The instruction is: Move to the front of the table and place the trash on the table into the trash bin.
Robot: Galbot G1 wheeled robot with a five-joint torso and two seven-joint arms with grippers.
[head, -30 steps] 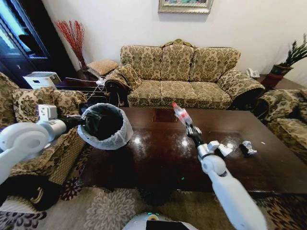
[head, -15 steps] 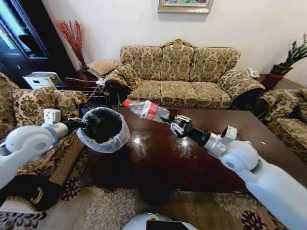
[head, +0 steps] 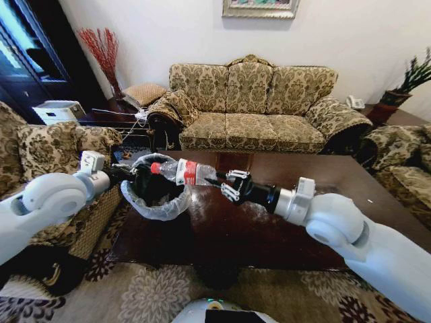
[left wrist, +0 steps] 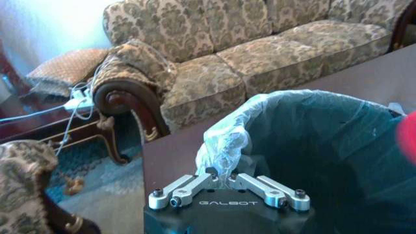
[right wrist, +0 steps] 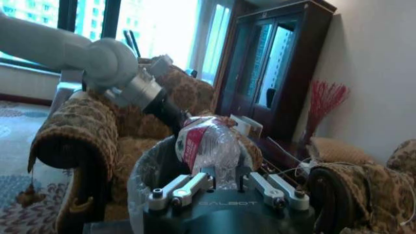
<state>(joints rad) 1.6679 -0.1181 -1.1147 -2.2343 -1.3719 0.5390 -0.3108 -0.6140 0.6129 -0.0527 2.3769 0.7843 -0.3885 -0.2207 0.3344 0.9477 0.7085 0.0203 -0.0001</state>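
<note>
Left gripper (left wrist: pixel 227 181) pinching the bag rim of the trash bin (head: pixel 156 202), bin held at the table (head: pixel 269 229) corner, plastic bottle (head: pixel 185 171) lying level over the bin mouth, right gripper (head: pixel 229 186) clenched on the bottle's base.

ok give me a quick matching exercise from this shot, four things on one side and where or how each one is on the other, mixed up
Things:
1. plastic bottle
2. trash bin
3. left gripper
4. table

States:
A. shut on the bin's bag-lined rim
B. dark glossy wood, in front of the sofa
C. held sideways, cap end over the bin mouth
D. lifted at the table's left end, lined with a pale bag

Pairs: 1-C, 2-D, 3-A, 4-B
</note>
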